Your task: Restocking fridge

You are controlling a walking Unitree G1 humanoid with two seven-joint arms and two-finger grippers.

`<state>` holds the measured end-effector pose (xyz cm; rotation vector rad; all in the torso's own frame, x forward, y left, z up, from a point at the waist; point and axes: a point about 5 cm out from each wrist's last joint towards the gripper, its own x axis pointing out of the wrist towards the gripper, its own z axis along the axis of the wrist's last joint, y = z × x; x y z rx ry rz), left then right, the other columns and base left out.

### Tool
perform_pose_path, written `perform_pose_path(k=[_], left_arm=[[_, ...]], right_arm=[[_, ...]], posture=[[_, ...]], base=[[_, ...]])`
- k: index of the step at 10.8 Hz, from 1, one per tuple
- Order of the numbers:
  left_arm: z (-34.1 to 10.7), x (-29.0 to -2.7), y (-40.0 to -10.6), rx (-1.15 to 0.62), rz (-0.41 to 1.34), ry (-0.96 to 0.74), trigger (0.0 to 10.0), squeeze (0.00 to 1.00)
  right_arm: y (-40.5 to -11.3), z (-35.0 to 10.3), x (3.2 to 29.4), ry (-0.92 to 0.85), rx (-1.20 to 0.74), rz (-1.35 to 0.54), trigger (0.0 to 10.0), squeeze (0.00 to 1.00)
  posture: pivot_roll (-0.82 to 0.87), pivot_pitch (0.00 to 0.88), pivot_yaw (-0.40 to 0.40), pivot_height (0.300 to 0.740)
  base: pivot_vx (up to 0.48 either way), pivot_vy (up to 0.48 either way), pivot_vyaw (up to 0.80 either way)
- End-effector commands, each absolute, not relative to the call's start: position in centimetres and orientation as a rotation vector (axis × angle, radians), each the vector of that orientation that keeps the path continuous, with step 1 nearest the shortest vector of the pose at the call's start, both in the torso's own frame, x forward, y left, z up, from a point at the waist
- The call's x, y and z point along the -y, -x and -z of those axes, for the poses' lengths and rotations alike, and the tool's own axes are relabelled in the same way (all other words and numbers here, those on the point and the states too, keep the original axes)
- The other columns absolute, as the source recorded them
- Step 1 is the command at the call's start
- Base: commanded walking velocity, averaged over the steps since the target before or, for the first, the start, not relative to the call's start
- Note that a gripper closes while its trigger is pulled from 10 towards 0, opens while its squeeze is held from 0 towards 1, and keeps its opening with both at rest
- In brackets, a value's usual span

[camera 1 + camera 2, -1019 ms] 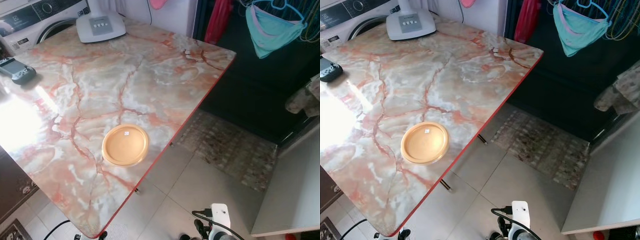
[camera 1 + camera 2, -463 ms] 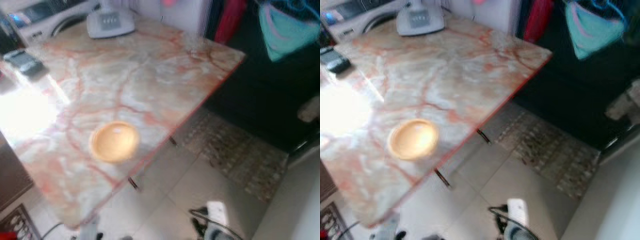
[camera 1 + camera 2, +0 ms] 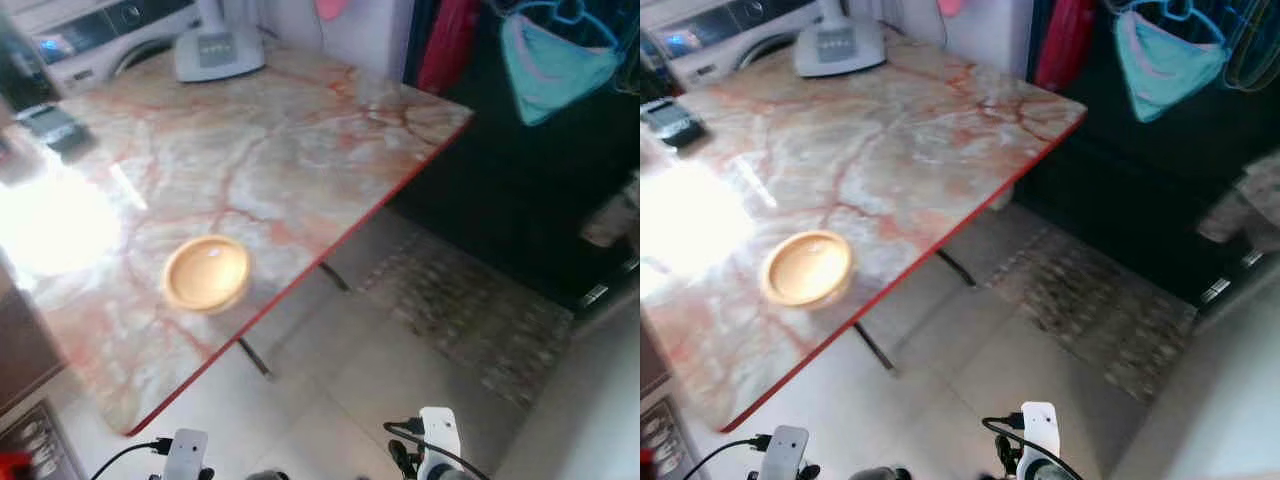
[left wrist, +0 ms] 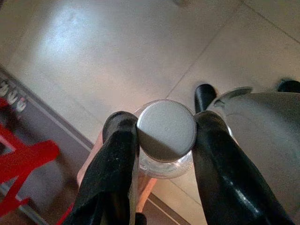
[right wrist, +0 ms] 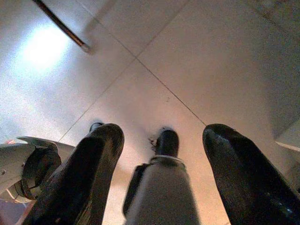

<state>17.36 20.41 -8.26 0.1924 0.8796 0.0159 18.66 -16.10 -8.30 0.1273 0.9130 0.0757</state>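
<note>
In the left wrist view my left gripper (image 4: 165, 133) is shut on a clear bottle with a grey ribbed cap (image 4: 166, 130), held above the tiled floor. My right gripper (image 5: 161, 136) hangs open over the floor with nothing between its fingers. The white wrists of both arms show at the bottom of the eye views, left (image 3: 186, 452) and right (image 3: 439, 433). A marble-patterned table with a red edge (image 3: 300, 140) stands ahead on the left, and an orange round dish (image 3: 206, 272) sits near its front edge.
A white appliance base (image 3: 219, 55), a dark device (image 3: 55, 128) and a washing machine (image 3: 95, 35) are at the table's far side. Clothes hang in a dark opening (image 3: 556, 60) on the right. A patterned mat (image 3: 470, 310) lies on the tiled floor.
The camera has shifted and pulled back: the table sits further left and the left wrist now shows at the bottom. The picture is less blurred than half a second ago.
</note>
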Motion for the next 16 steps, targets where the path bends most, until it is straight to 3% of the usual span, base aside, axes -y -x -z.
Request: perform_pose_path(k=[1, 7, 16], left_arm=[[8.52, -20.84, -16.73, -0.908, -0.021, -0.207, 10.0, 0.00], [8.44, -20.77, -16.90, -0.901, -0.010, -0.219, 10.0, 0.00], [8.32, -20.61, -17.14, -0.885, -0.018, -0.202, 10.0, 0.00]], right_arm=[[-17.98, 8.67, 15.96, -0.133, -0.944, -0.074, 10.0, 0.00], [-17.99, 8.68, 15.93, -0.123, -0.951, -0.081, 10.0, 0.00], [-18.00, 8.65, 15.97, -0.129, -0.942, -0.081, 10.0, 0.00]], posture=[[0.18, 0.168, 0.044, 0.740], [0.18, 0.165, 0.045, 0.740], [0.18, 0.163, 0.042, 0.740]], base=[[0.000, 0.000, -0.76], [0.000, 0.000, -0.73], [0.000, 0.000, 0.00]])
